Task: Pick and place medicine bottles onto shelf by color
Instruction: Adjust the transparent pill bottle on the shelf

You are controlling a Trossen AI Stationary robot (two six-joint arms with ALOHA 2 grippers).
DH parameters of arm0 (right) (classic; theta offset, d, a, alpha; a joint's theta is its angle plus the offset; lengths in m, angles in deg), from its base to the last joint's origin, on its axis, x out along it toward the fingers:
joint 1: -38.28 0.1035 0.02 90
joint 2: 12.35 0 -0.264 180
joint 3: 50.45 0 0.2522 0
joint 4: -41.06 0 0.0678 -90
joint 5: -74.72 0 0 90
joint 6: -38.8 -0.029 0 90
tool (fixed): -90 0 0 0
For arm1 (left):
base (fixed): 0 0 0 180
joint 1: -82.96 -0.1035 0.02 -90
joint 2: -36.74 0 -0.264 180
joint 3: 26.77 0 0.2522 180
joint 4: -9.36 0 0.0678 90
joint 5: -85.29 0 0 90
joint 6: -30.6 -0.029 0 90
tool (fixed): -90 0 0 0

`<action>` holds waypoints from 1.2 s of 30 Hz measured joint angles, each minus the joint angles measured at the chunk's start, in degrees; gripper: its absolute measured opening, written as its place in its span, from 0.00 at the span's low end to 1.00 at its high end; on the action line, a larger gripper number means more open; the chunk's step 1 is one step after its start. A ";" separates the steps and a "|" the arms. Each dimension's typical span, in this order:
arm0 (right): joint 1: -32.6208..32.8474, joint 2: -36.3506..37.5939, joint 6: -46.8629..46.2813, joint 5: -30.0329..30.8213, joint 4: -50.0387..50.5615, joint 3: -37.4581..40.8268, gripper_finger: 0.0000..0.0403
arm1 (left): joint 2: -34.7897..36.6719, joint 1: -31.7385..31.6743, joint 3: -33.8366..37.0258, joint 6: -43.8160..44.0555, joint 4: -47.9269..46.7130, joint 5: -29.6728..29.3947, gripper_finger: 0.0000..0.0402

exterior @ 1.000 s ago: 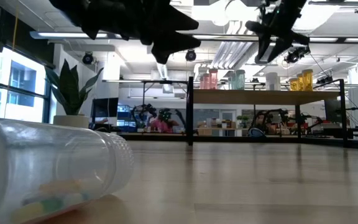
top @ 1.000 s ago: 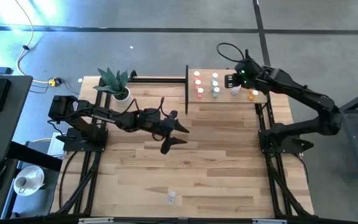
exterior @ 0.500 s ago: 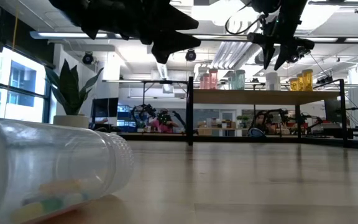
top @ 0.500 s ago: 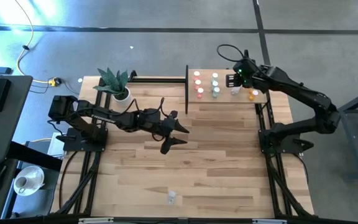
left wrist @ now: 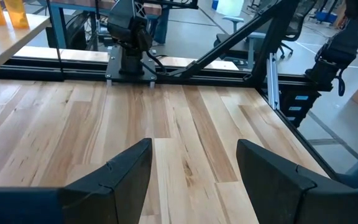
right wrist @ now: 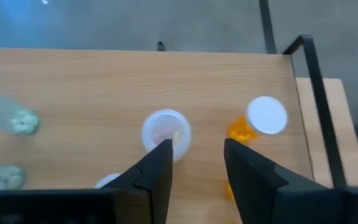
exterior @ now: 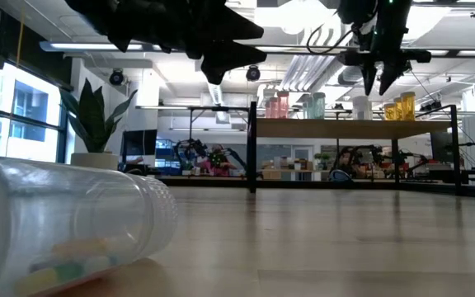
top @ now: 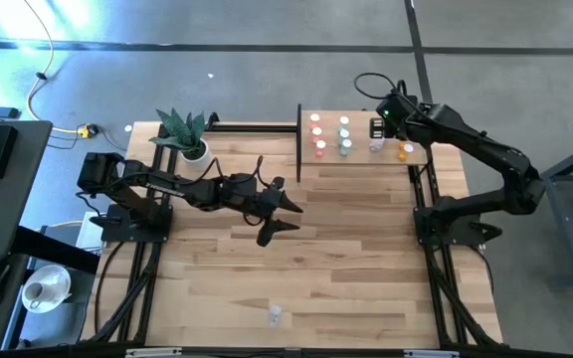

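Observation:
The shelf (top: 361,159) stands at the table's far right. On it stand red bottles (top: 318,133), green bottles (top: 345,135), a clear bottle (top: 374,147) and orange bottles (top: 406,151). My right gripper (top: 377,127) hangs open and empty above the shelf, fingers pointing down. In the right wrist view (right wrist: 196,152) it is over the gap between a clear bottle (right wrist: 165,129) and an orange bottle (right wrist: 263,118). Another clear bottle (top: 275,315) lies on its side on the table near the front edge, and shows large in the low view (exterior: 64,223). My left gripper (top: 285,213) is open and empty above the table's middle.
A potted plant (top: 185,134) stands at the far left of the table, behind my left arm. The shelf's black frame post (top: 298,139) rises at its left end. Bare planks (top: 346,259) lie between the shelf and the lying bottle.
My right gripper has shifted a little toward the table's right edge above the shelf and has turned about its own axis. It stays open. The bottles on the shelf have kept their places.

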 joint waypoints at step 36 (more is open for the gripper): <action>-1.14 -4.83 -0.29 0.19 4.31 0.07 0.00 | 0.00 0.01 0.00 0.00 1.25 0.00 0.56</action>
